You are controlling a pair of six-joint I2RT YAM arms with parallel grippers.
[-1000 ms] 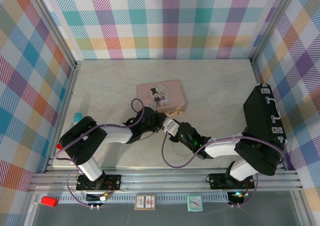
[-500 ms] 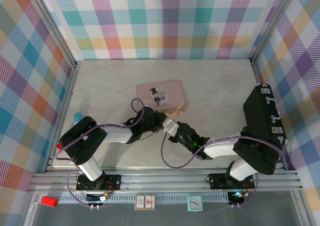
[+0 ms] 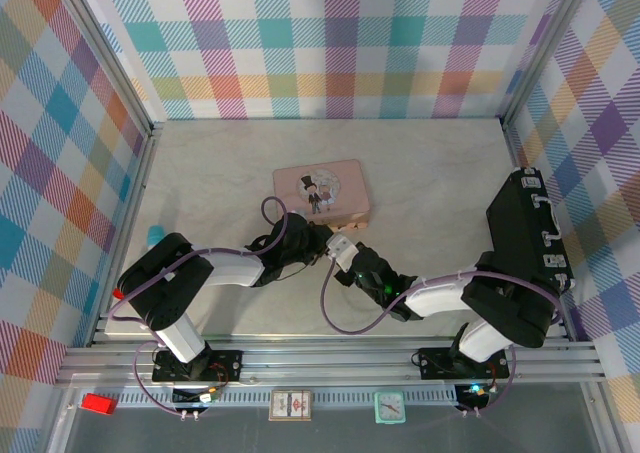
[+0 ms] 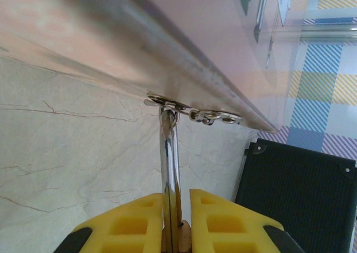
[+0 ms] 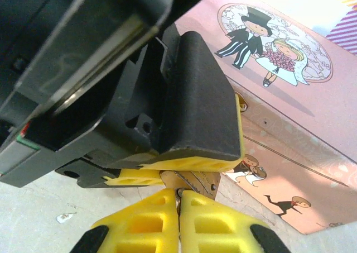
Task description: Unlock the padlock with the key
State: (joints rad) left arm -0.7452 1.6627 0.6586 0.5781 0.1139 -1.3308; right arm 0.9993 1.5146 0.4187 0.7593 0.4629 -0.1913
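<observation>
The brass padlock [image 5: 196,181] hangs by its thin silver shackle [image 4: 169,158] from the hasp on the front edge of the pink tin [image 3: 322,191]. My left gripper [image 4: 178,208] is shut on the padlock's body, and a sliver of brass shows between its yellow fingers. My right gripper [image 5: 179,200] faces it from below, with its fingertips pressed together on a small metal key [image 5: 179,192] at the bottom of the padlock. In the top view the left gripper [image 3: 322,241] and the right gripper [image 3: 347,257] meet just in front of the tin.
A black case [image 3: 525,235] lies along the right wall, also seen as the black case [image 4: 301,191] behind the padlock. A small blue object [image 3: 155,235] sits by the left wall. Checked walls close in the table on three sides.
The right arm has turned its gripper slightly and closed its fingers. The left arm and the tin have stayed put.
</observation>
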